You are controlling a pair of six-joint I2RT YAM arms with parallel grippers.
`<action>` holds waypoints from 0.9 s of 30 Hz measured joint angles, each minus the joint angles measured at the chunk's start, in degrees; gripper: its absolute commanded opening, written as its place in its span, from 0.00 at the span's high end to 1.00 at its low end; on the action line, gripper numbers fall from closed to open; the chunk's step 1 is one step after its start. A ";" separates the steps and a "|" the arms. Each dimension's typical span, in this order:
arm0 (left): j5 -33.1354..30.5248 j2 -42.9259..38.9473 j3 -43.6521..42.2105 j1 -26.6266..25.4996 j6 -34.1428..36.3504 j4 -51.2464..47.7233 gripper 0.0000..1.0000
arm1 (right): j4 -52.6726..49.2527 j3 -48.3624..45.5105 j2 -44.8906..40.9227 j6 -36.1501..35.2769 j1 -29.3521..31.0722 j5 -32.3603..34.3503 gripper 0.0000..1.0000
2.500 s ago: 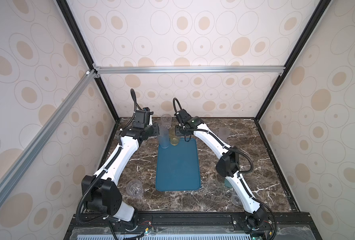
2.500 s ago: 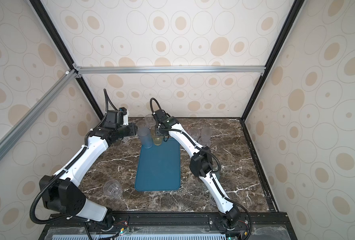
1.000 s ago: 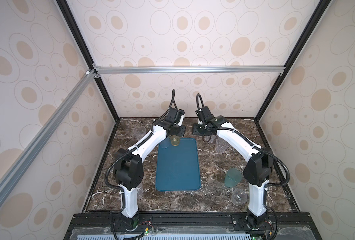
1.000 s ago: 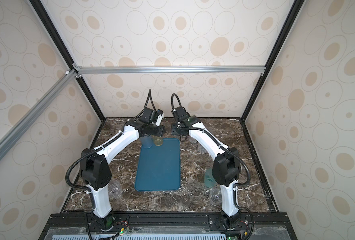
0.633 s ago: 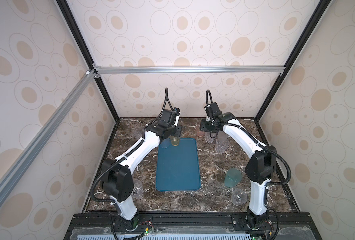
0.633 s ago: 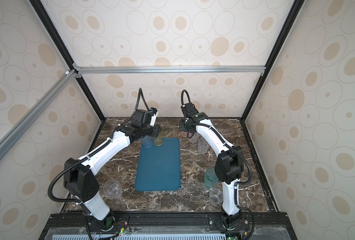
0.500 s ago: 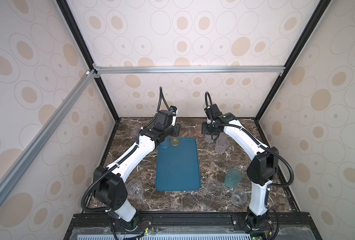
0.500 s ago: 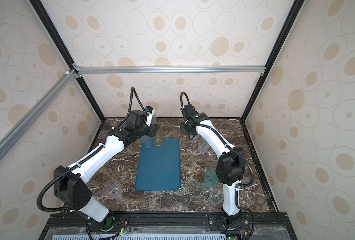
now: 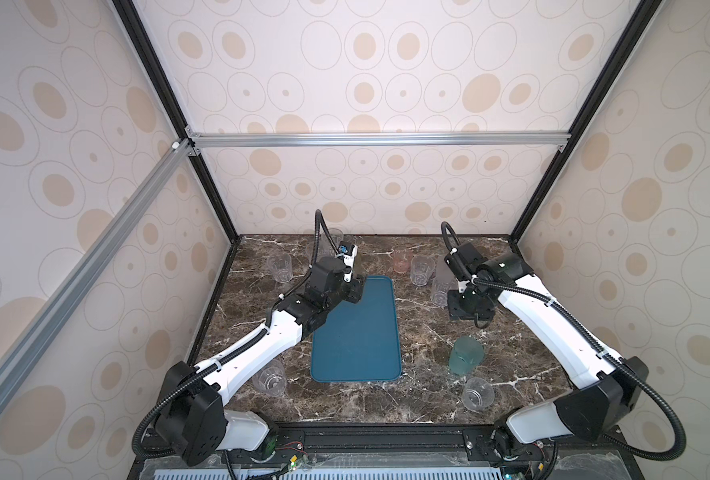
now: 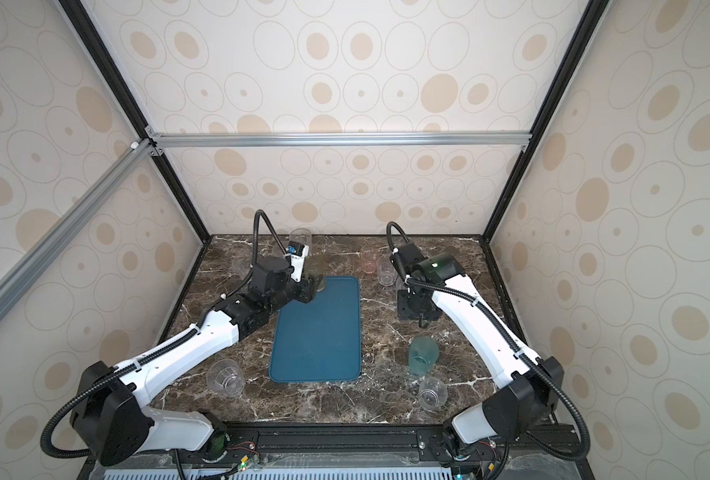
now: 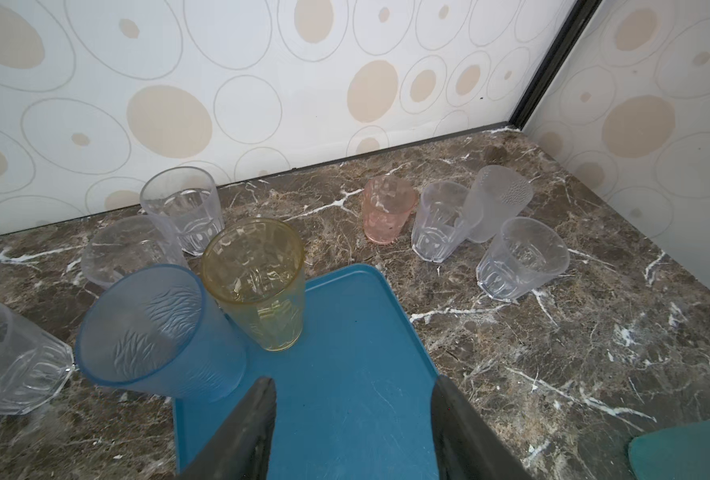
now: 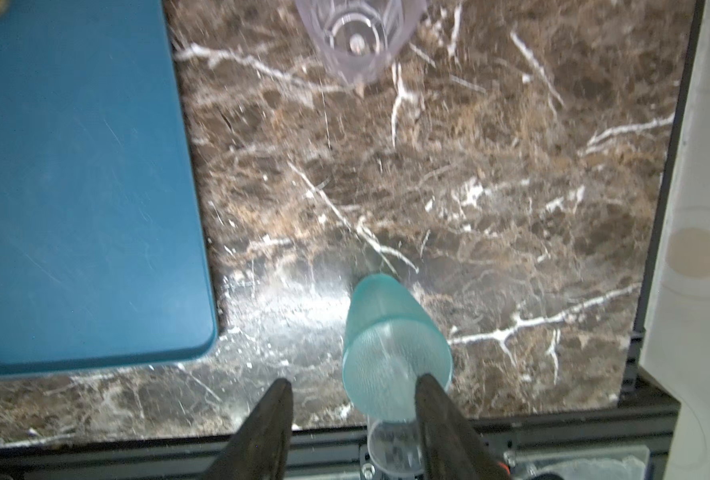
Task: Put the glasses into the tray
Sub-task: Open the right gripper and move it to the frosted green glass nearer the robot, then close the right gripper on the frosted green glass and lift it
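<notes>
The teal-blue tray [image 9: 355, 332] [image 10: 318, 332] lies mid-table. A yellow glass [image 11: 258, 282] [image 10: 318, 274] and a frosted blue glass [image 11: 158, 332] stand at its far left corner. My left gripper [image 11: 353, 390] [image 9: 354, 291] hangs open and empty just in front of them, over the tray. My right gripper [image 12: 353, 390] [image 9: 467, 311] is open and empty, pointing down above the table right of the tray. Below it is an upright teal-green glass [image 12: 390, 336] [image 9: 465, 355], not between the fingers.
Pink [image 11: 386, 208], clear [image 11: 440, 220], frosted grey [image 11: 496, 203] and clear [image 11: 519, 257] glasses cluster at the back right. Clear glasses [image 11: 183, 208] stand at the back left. Clear ones also sit at the front left [image 9: 270, 376] and front right [image 9: 477, 394]. Walls enclose the table.
My left gripper has opened wider and drawn back from the blue and yellow glasses. My right arm has swung from the back right cluster toward the front, over the teal-green glass.
</notes>
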 measured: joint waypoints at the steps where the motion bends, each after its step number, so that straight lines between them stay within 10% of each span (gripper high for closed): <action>1: -0.24 -0.24 -0.37 -0.04 0.02 0.81 0.40 | -1.05 -0.85 -0.55 0.42 0.46 -0.04 0.48; 27: -1.95 -0.28 -2.45 -0.11 0.55 3.54 0.41 | 5.57 -17.77 1.62 1.90 2.16 -4.20 0.68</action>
